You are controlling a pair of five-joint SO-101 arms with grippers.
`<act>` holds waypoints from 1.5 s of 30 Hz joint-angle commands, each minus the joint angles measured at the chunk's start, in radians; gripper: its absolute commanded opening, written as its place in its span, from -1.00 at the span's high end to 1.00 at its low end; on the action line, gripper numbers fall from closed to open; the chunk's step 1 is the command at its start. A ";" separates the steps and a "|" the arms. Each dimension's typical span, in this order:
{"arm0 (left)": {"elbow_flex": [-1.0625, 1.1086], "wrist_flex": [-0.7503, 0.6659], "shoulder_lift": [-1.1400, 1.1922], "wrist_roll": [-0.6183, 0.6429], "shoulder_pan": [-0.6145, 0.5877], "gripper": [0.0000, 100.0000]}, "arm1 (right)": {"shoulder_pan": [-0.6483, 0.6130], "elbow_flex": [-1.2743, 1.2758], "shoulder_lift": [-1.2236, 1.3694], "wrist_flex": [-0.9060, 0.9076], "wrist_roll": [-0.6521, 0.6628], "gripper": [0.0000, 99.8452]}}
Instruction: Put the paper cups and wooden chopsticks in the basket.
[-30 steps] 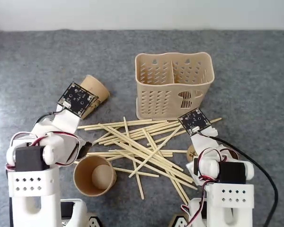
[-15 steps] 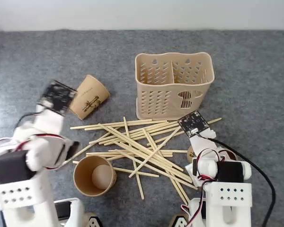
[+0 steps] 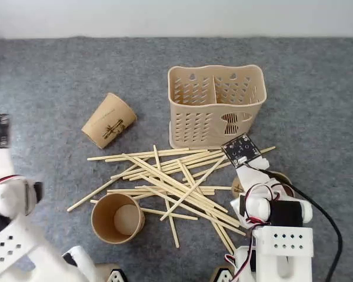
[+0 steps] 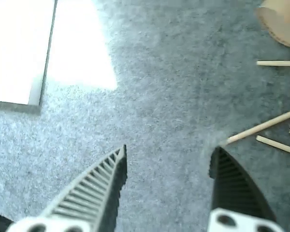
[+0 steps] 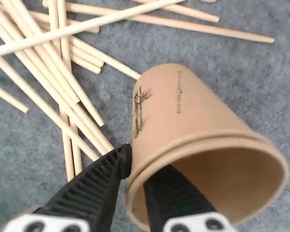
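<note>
A beige slotted basket with two compartments stands at the back centre. One paper cup lies on its side to the basket's left, seen also as a cup in the left wrist view. Another cup stands upright near the front. Several wooden chopsticks lie scattered between them. My right gripper is shut on the rim of a third paper cup, one finger inside and one outside, low beside the chopsticks. My left gripper hangs open over bare grey mat, close to some chopstick ends.
The left arm sits at the table's far left edge. A white surface borders the grey mat there. A black cable runs along the right arm's base. Open mat lies to the right of the basket.
The left arm has swung away from the lying cup to the far left edge of the table. The right arm has kept still with its cup.
</note>
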 commanded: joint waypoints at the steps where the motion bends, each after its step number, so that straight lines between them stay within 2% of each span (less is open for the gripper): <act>1: 0.104 -0.115 -0.015 0.006 -0.077 0.46 | 0.004 -0.072 -0.019 -0.012 -0.003 0.98; 7: 0.269 -0.282 -0.015 0.006 -0.149 0.46 | 0.002 -0.255 -0.019 0.042 0.006 0.98; 12: 0.337 -0.370 -0.015 0.006 -0.238 0.46 | 0.002 -0.341 -0.019 0.070 0.123 0.98; 17: 0.430 -0.453 -0.015 0.006 -0.285 0.46 | -0.013 -0.488 -0.019 0.137 0.138 0.98; 20: 0.470 -0.474 -0.015 0.006 -0.285 0.46 | -0.113 -0.618 -0.019 0.242 0.132 0.98; 23: 0.493 -0.473 -0.015 0.006 -0.284 0.46 | -0.278 -0.749 -0.019 0.355 0.130 0.98; 29: 0.510 -0.473 -0.009 0.006 -0.288 0.46 | -0.604 -0.790 -0.077 0.358 0.126 0.98; 35: 0.541 -0.473 -0.009 0.005 -0.290 0.46 | -0.878 -0.740 -0.099 0.357 -0.006 0.98; 40: 0.545 -0.466 -0.009 -0.017 -0.290 0.46 | -0.931 -0.675 -0.058 0.332 -0.009 0.98; 45: 0.545 -0.466 -0.009 -0.017 -0.288 0.46 | -1.036 -0.666 -0.019 0.305 -0.008 0.98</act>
